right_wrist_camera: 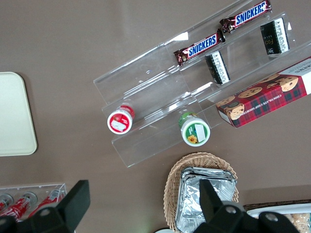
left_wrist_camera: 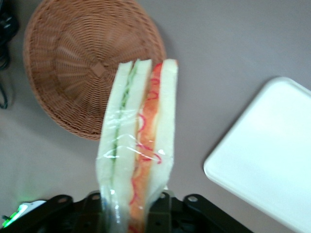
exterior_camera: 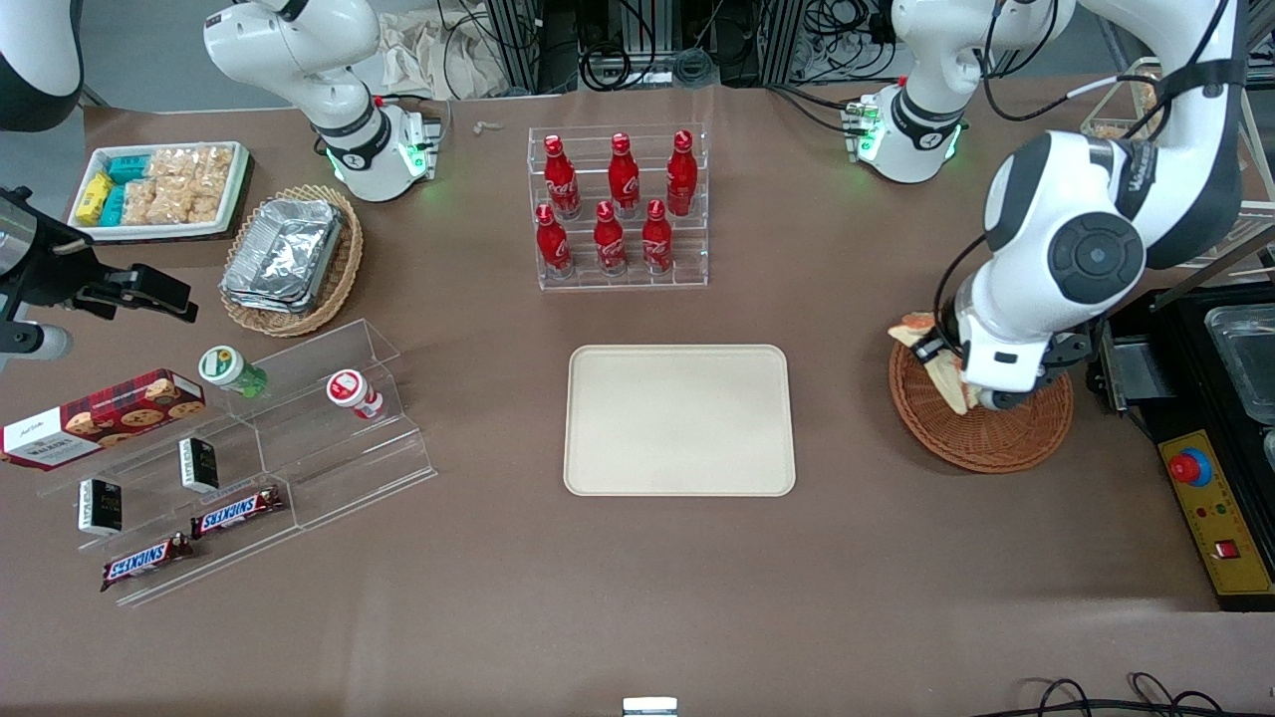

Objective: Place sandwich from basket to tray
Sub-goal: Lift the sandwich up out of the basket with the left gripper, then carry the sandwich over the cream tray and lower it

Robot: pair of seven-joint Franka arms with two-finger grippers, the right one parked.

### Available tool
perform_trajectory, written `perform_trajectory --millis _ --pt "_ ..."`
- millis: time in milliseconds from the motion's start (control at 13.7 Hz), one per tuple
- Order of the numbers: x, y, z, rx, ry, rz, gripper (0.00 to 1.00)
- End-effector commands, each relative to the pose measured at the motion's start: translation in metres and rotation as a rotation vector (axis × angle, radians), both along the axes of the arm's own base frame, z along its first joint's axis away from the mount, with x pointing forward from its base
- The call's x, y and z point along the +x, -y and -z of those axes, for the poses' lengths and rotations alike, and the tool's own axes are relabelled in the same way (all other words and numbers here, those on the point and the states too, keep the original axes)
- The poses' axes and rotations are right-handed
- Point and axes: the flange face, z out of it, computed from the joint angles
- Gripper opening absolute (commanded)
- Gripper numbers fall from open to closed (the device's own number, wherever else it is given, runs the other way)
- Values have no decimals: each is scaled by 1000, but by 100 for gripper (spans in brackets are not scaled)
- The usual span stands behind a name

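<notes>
My left gripper (exterior_camera: 946, 373) is shut on the sandwich (left_wrist_camera: 138, 141), a plastic-wrapped wedge of white bread with green and orange-red filling, held lifted above the table. In the front view the sandwich (exterior_camera: 931, 360) hangs over the rim of the round reddish-brown wicker basket (exterior_camera: 1006, 443), which is empty in the left wrist view (left_wrist_camera: 77, 63). The cream-beige tray (exterior_camera: 679, 419) lies empty at the middle of the table, toward the parked arm from the basket. It also shows in the left wrist view (left_wrist_camera: 267, 155).
A clear rack of red cola bottles (exterior_camera: 618, 209) stands farther from the front camera than the tray. A black control box (exterior_camera: 1210, 498) lies at the working arm's end. A tan basket with foil containers (exterior_camera: 292, 259), a snack tray (exterior_camera: 159, 189) and acrylic steps with snacks (exterior_camera: 239, 458) lie toward the parked arm's end.
</notes>
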Motion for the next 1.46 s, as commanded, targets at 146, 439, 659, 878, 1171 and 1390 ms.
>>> perform_trajectory --millis 146,439,659,878,1171,1390 --pt "-14 87 -14 -80 51 248 0" --pt "-20 142 1 -142 92 327 0" --pt "-15 171 27 -154 97 390 0" --pt "-16 198 75 -118 104 456 0" --pt "-7 207 150 -119 92 481 0" --pt "-5 205 195 -62 84 517 0"
